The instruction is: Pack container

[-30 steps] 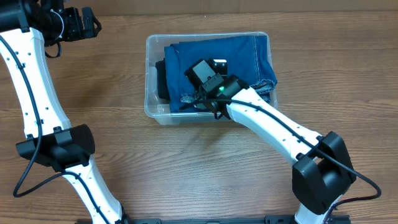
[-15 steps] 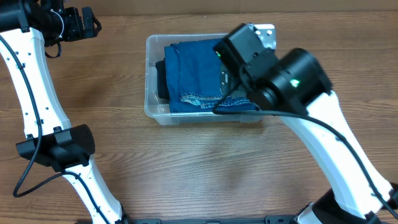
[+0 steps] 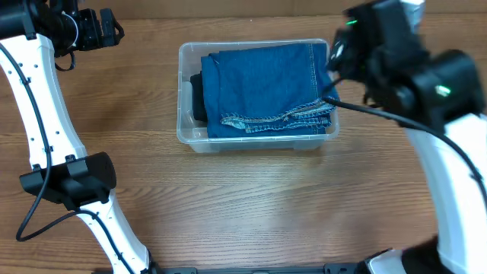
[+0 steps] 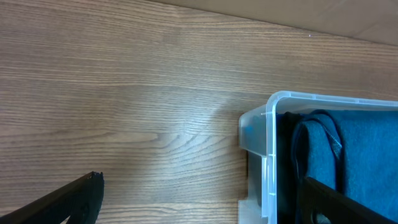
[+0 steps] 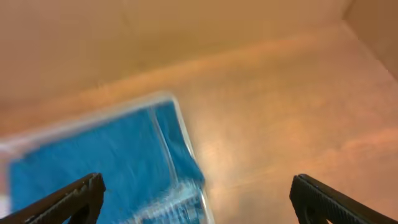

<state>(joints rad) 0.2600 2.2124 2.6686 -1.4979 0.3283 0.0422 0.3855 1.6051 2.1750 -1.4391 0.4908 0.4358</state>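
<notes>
Wood-grain table (image 3: 228,205), both arm bases at its near edge. Mid-table sits the container (image 3: 184,114), which holds folded blue denim (image 3: 266,84) with a dark item (image 3: 197,95) at its left wall. Right gripper (image 5: 196,208) is high by the container's far right corner, fingers spread wide. Its wrist view is blurred, with the container ahead and left of the gap. Left gripper (image 4: 199,208) is at the far left, well apart from the container. Its jaws are spread over table, and the container corner lies ahead-right of the gap.
</notes>
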